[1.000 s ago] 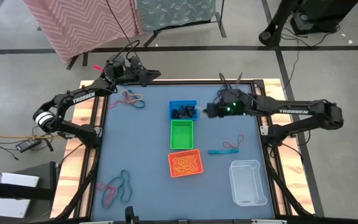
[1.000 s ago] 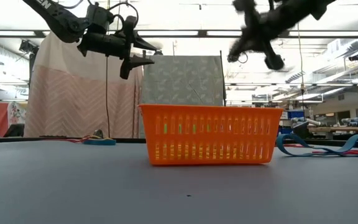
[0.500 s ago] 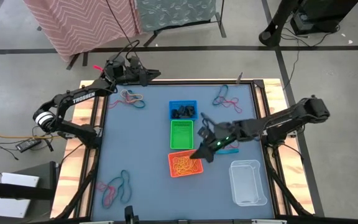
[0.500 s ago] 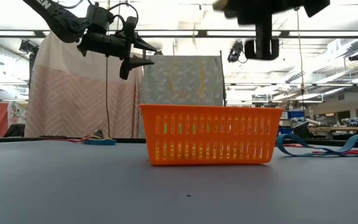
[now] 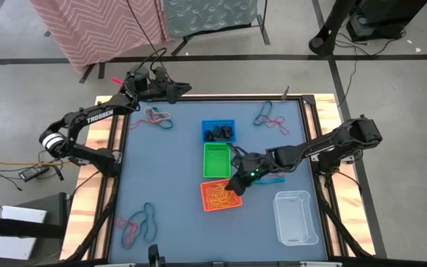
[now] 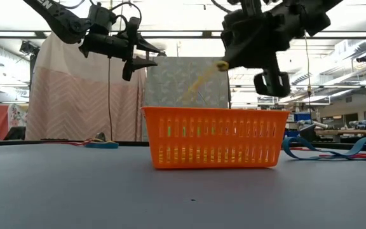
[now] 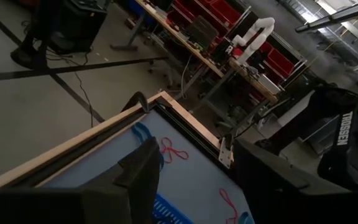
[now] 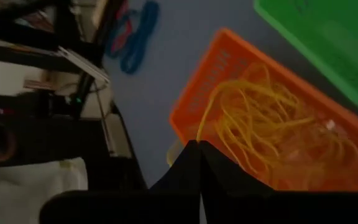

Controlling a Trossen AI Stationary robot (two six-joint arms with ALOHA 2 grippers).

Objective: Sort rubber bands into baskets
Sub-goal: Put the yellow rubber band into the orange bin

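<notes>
While a yellow rubber band (image 6: 203, 81) is pinched in the shut right claw (image 5: 236, 180) above the orange basket (image 5: 220, 195), the left claw (image 5: 186, 89) is held open at the bench's far edge; light, limp, best gripped mid-strand.

My right gripper (image 5: 233, 183) has swung from beside the blue basket (image 5: 218, 131), past the green basket (image 5: 216, 160), to over the far-right corner of the orange basket (image 5: 220, 195). Its fingers are pinched together on a yellow band (image 6: 202, 83), which now trails down toward the orange basket. In the low view, arm sits lower than half a second ago.
</notes>
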